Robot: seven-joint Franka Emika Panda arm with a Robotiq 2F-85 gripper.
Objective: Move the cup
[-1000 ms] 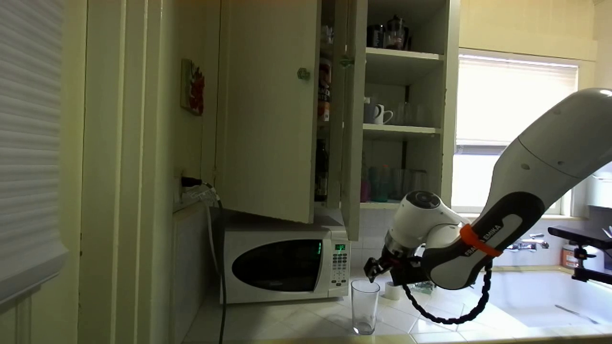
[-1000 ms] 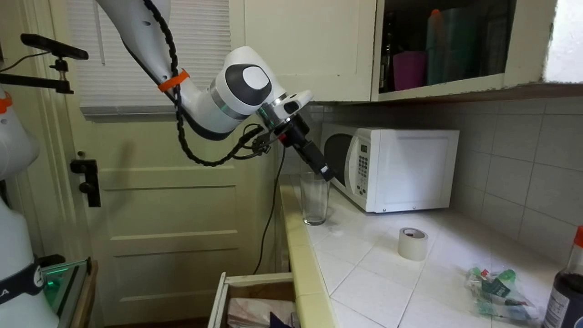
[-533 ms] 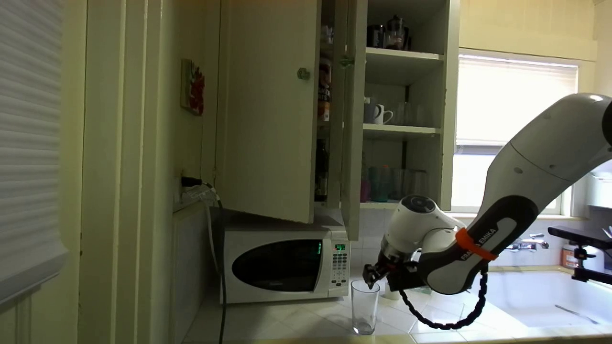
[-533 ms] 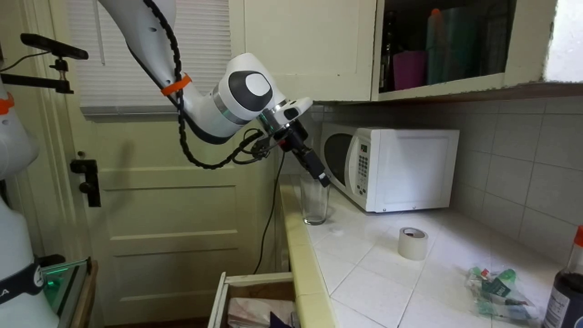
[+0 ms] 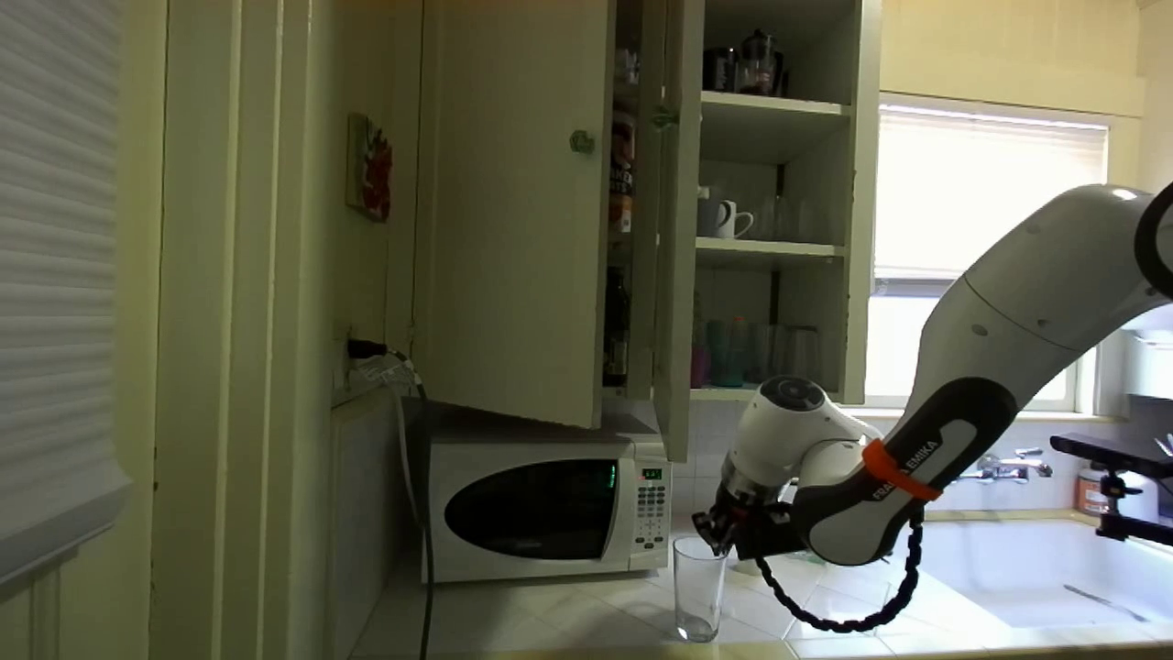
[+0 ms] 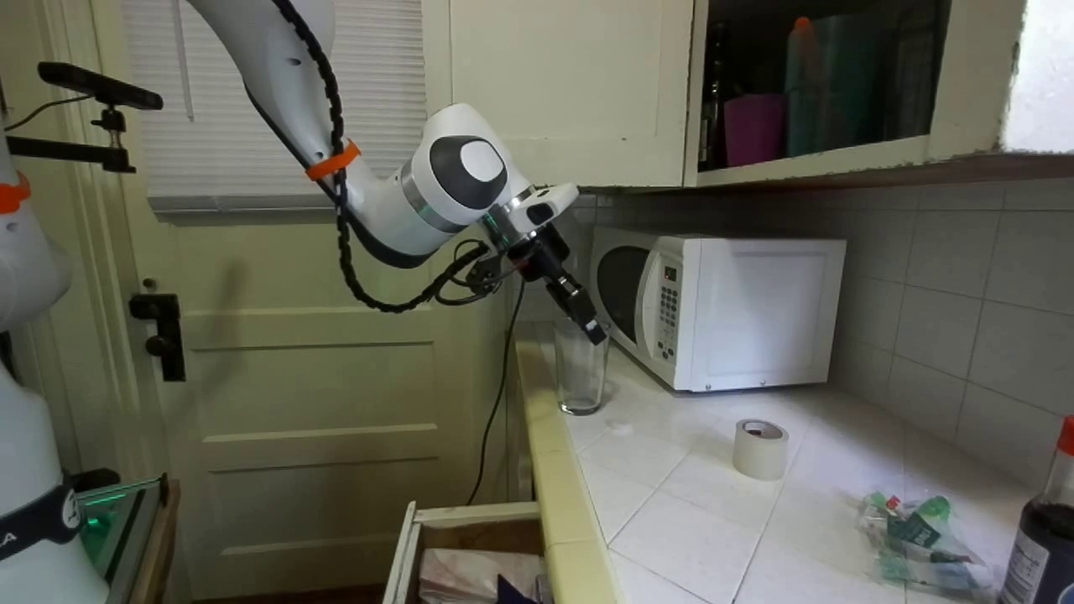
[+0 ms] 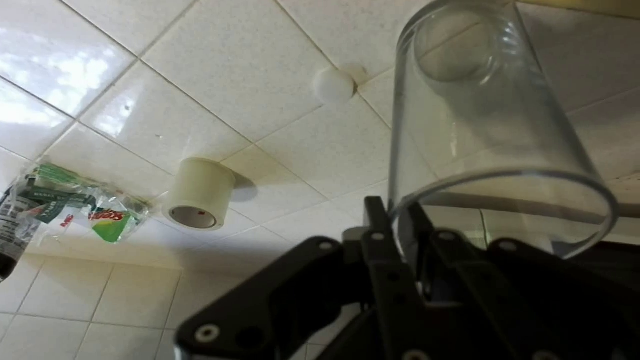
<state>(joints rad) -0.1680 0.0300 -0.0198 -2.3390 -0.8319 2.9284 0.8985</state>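
The cup, a tall clear glass [image 5: 696, 600], stands upright on the tiled counter close to its front edge, also visible as a glass [image 6: 579, 379] beside the microwave. My gripper [image 7: 395, 207] straddles the near rim of the glass [image 7: 480, 125] in the wrist view: one finger [image 7: 378, 225] is outside the wall, the other inside the mouth. The fingers have come together with only the thin glass wall between them. In both exterior views the gripper [image 6: 594, 329] angles down onto the top of the glass. The base rests on the tiles.
A white microwave [image 6: 759, 315] sits right behind the glass. A tape roll [image 6: 759, 457], a plastic packet [image 6: 923, 541] and a dark bottle [image 6: 1036, 549] are farther along the counter. An open drawer [image 6: 478, 513] juts out below. Cabinet doors [image 5: 513, 229] hang open above.
The gripper has sunk slightly onto the rim and its fingers have closed from wide apart to the glass wall. The glass has stayed nearly in place.
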